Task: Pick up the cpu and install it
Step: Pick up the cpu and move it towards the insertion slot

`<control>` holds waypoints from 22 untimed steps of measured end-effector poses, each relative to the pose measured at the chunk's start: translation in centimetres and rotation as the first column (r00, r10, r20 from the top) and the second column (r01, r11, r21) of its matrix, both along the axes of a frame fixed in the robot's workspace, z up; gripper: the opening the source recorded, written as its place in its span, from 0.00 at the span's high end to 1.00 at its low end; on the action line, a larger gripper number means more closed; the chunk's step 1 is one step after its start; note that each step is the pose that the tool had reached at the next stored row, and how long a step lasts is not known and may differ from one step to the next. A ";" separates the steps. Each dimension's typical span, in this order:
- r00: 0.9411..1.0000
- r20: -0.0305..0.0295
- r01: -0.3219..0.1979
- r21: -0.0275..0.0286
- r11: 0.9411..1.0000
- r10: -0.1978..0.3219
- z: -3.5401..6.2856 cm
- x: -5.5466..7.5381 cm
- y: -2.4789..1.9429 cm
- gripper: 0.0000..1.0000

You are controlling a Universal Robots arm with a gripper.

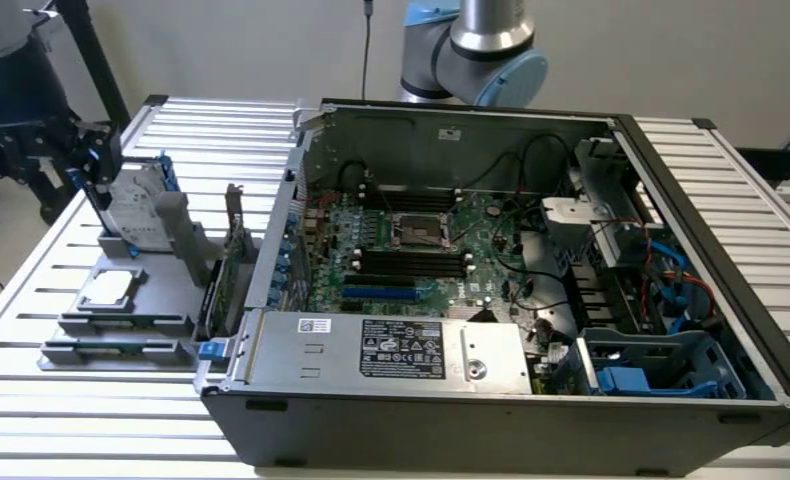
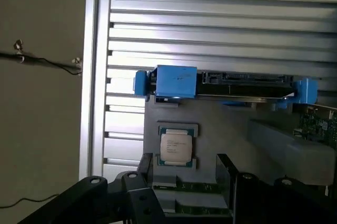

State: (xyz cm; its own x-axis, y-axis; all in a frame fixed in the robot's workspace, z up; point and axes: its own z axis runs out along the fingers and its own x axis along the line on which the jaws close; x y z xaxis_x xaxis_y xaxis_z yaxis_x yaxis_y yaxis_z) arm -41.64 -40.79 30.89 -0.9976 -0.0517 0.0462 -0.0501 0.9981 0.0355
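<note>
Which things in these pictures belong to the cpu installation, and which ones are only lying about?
For the job: cpu on the grey tray; open pincer; motherboard socket.
Only lying about: hard drive in its blue frame; long grey bars; power supply.

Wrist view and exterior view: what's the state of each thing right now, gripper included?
gripper: open, empty, over the cpu without touching it.
cpu: lying flat in the grey holder, not gripped.
hard drive: standing on edge in the holder.
computer case: side panel off, inside exposed.
cpu socket: looks empty, no chip seated.
</note>
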 end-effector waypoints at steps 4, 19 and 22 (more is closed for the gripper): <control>1.000 0.000 -0.013 0.000 1.000 0.013 -0.73 0.0 -0.27 0.40; 0.999 -0.001 -0.040 0.000 0.999 0.040 -3.47 -0.3 -1.39 0.40; 0.999 -0.001 -0.042 0.000 0.999 0.042 -4.01 -0.3 -1.62 0.40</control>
State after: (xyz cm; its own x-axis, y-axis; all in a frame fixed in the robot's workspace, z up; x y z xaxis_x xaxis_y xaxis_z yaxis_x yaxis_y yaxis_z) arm -41.98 -42.41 26.87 -0.9945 -0.0932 0.0473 -0.0916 0.9951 0.0360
